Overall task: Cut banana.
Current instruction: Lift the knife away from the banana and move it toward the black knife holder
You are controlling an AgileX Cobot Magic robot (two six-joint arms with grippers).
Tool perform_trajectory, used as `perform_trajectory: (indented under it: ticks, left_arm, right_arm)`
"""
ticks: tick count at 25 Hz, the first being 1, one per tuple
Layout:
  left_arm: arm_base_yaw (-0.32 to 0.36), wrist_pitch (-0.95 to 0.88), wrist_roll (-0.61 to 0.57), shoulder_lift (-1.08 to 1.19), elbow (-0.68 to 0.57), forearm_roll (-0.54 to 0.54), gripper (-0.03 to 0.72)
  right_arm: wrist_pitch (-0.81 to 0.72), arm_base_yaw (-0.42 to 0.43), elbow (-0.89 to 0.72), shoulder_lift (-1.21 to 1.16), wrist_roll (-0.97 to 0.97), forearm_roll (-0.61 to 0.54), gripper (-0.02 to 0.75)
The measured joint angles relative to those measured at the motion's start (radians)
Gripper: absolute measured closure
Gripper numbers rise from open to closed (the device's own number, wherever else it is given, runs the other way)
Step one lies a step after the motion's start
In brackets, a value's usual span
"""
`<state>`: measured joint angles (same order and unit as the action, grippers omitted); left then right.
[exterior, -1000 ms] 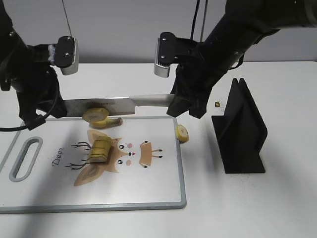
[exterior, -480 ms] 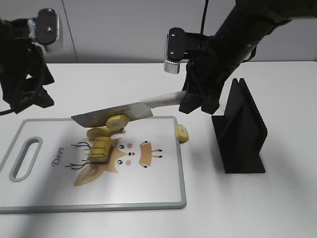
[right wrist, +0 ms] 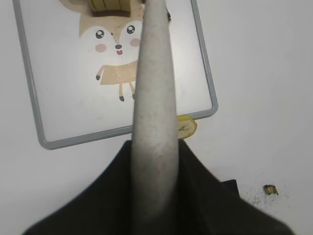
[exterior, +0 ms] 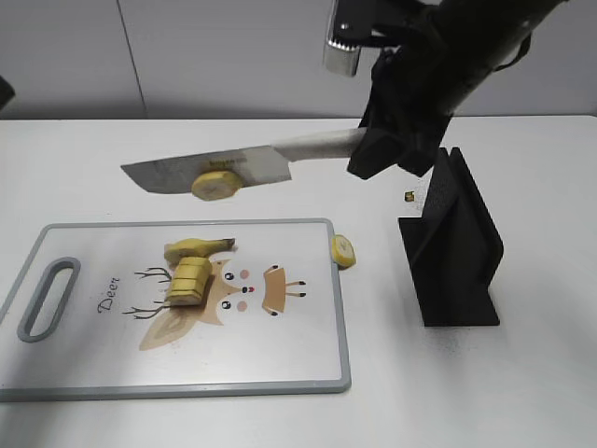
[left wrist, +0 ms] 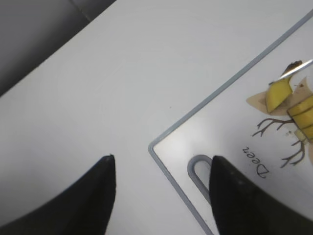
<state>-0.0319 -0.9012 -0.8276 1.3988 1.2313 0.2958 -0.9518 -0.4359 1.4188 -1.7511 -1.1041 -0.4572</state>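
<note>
The banana (exterior: 198, 247) lies on the cutting board (exterior: 280, 345) as a short yellow stub with a dark stem tip, with a row of cut slices (exterior: 188, 281) just in front of it. My right gripper (exterior: 392, 149) is shut on the white handle of the knife (exterior: 233, 170), held in the air above the board's far edge. One banana slice (exterior: 213, 184) sticks to the blade. The right wrist view shows the handle (right wrist: 154, 98) clamped between the jaws. My left gripper (left wrist: 162, 159) is open and empty above the board's handle corner (left wrist: 200, 164); the banana (left wrist: 279, 94) lies to its right.
A loose round slice (exterior: 344, 250) lies on the table beside the board's right edge and also shows in the right wrist view (right wrist: 187, 126). A black knife stand (exterior: 457, 247) stands at the right. A small crumb (exterior: 409, 196) lies behind it.
The knife has risen from the board and moved back, carrying a slice stuck to its blade. The left arm has pulled away up and left, out of the exterior view.
</note>
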Motion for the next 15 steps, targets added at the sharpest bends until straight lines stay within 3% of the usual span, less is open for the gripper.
perform_trajectory:
  ticks: [7, 12, 15]
  left_arm:
    - [0.084, -0.213, 0.293, -0.122, -0.001, -0.045, 0.1]
    - [0.092, -0.312, 0.469, -0.189, -0.002, -0.168, 0.119]
    - [0.093, -0.315, 0.514, -0.24, -0.025, -0.208, 0.131]
  right_arm:
    - [-0.086, 0.0, 0.0, 0.123, 0.241, 0.038, 0.576]
    - [-0.174, 0.0, 0.0, 0.216, 0.488, 0.068, 0.576]
    - [-0.2, 0.0, -0.014, 0.266, 0.622, 0.086, 0.576]
